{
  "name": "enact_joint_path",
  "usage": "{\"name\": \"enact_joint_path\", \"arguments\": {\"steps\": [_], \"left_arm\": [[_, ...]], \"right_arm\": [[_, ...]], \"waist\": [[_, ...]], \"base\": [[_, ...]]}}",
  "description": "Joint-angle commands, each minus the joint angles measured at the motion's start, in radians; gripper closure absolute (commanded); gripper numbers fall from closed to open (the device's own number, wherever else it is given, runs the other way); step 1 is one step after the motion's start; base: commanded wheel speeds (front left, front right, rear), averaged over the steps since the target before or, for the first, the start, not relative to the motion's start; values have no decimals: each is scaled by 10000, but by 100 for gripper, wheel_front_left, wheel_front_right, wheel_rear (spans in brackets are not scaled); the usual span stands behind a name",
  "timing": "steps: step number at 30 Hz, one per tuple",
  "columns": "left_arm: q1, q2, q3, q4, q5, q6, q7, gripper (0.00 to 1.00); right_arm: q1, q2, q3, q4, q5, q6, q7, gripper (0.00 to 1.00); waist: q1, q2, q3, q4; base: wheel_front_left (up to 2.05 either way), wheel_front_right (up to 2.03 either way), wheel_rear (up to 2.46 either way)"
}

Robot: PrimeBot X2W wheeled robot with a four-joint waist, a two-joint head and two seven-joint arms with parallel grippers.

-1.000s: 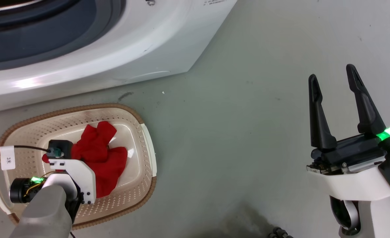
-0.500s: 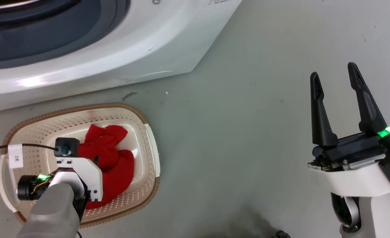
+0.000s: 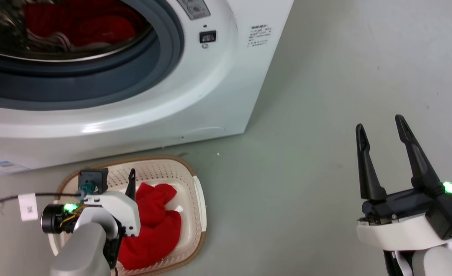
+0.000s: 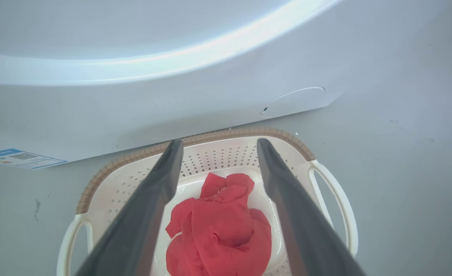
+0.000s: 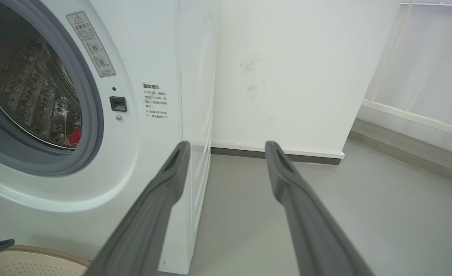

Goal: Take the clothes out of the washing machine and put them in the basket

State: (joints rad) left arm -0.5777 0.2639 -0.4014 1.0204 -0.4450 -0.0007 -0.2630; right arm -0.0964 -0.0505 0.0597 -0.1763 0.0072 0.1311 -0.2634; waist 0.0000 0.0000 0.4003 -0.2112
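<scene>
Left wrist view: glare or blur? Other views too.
Left wrist view: a broad glare band crosses the washing machine; the left gripper has soft-focus fingers, the red garment in the basket is sharp. Head view: a small glare streak low on the machine, the green LED by the right gripper blooms. Right wrist view: even light, near fingers blurred.

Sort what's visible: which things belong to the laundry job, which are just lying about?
Job: washing machine; red clothes in its drum; basket; red garment lying in it.
Lying about: white cable tag; blue label; warning sticker; railing.
</scene>
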Motion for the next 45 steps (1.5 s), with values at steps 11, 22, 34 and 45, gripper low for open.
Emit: {"name": "enact_joint_path", "arguments": {"steps": [11, 22, 34, 45], "left_arm": [[2617, -23, 2231, -5361, 1760, 971, -24, 0], [2909, -511, 3700, -7696, 2751, 859, -24, 0], [-1178, 326, 3538, -4356, 3403, -266, 0, 0], [-5880, 1439, 3035, -1672, 3913, -728, 1228, 0]], "right_arm": [[924, 5, -84, 87, -221, -6, -20, 0], [1163, 5, -48, 50, -268, -6, -20, 0], [-153, 8, 456, -138, 39, -6, -20, 0], [-1391, 13, 650, -454, 805, -6, -20, 0]], "waist": [[0, 0, -1797, 573], [0, 0, -2129, 560], [0, 0, -318, -171], [0, 0, 2232, -1074]], "base": [[0, 0, 0], [0, 0, 0], [0, 0, 0], [0, 0, 0]]}}
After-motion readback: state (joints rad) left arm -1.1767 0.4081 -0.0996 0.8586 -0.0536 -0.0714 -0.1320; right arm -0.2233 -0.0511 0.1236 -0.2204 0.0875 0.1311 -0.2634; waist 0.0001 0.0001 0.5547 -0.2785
